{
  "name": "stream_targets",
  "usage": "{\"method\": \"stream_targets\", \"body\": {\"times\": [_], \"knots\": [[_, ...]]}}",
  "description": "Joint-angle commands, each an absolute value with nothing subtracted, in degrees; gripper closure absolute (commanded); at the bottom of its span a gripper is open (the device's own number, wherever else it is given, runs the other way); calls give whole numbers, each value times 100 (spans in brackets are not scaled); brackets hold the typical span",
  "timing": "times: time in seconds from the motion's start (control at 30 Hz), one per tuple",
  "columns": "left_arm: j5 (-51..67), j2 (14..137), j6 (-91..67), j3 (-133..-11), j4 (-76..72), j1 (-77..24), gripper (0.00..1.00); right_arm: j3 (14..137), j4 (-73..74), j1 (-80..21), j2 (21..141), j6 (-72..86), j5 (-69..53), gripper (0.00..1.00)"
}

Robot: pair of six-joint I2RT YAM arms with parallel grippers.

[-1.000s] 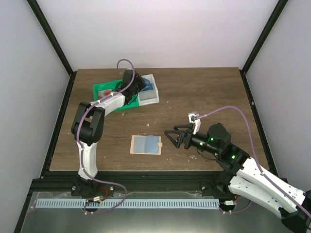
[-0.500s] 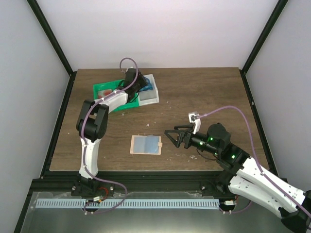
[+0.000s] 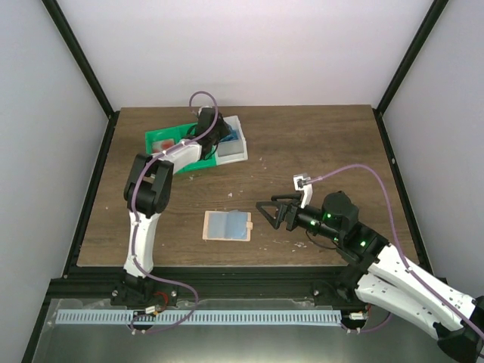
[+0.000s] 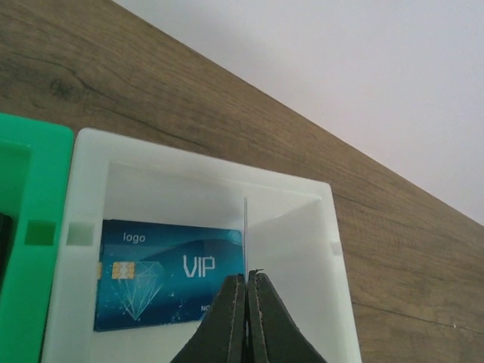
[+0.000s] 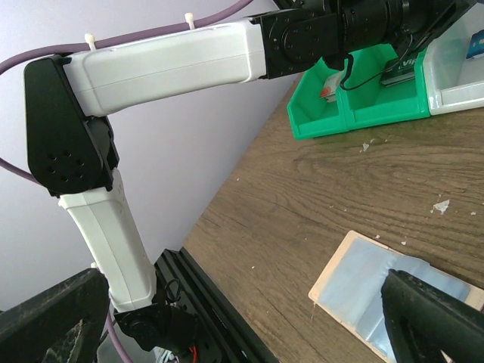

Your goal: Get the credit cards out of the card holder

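**Table** (image 3: 318, 151), one. Brown wood-grain top that bears everything below.

**Arms**, two. The left arm (image 3: 147, 189) reaches to the far-left corner over the trays. The right arm (image 3: 393, 265) hovers high just right of the card holder, probably to steady it or draw from it.

**Trays**, two, touching side by side at the far left. There is one green tray (image 3: 160, 138) and one white tray (image 4: 197, 147); they look like drop-off bins for sorted cards.

**Card holder** (image 3: 227, 225), one. It lies flat near the table's middle front, grey-blue panels up, with no card seen poking out.

**Grippers**, two. The left gripper (image 4: 247, 276) is pinched tight on a thin pale sliver (image 4: 244, 227) above the white tray. The sliver is judged to be a card seen edge-on, held upright so it can drop in. The right gripper (image 3: 265, 215) is spread fully wide and holds nothing.

**Cards**, counted:
- One blue card (image 4: 170, 272) lies flat in the white tray.
- One red-and-white card (image 5: 327, 91) sits in a compartment of the green tray.
- The pinched sliver is the third.
- A further, dark card sits in the green tray's other compartment.
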State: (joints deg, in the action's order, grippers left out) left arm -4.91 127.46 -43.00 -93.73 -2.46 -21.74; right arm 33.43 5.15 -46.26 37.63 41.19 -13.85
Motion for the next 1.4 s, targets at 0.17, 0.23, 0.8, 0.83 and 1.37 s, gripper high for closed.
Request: {"method": "stream_targets", "body": {"times": [0.17, 0.23, 0.8, 0.83, 1.37], "knots": [[-605, 13109, -4223, -9845, -150, -2136, 100, 3630, 615, -4605, 3721, 4123, -1241, 0], [-601, 13151, -4258, -9865, -145, -2136, 100, 3654, 614, -4607, 3724, 4101, -1230, 0], [-729, 13132, -4299, -9881, -28, -2145, 100, 3666, 668, -4604, 3698, 4016, -1155, 0], [-669, 13064, -4298, -9850, -27, -2146, 100, 3646, 668, -4605, 3707, 3978, -1098, 0], [286, 10421, -4016, -8261, -67, -2121, 100, 5165, 788, -3935, 6187, 2593, 82, 21]]}}
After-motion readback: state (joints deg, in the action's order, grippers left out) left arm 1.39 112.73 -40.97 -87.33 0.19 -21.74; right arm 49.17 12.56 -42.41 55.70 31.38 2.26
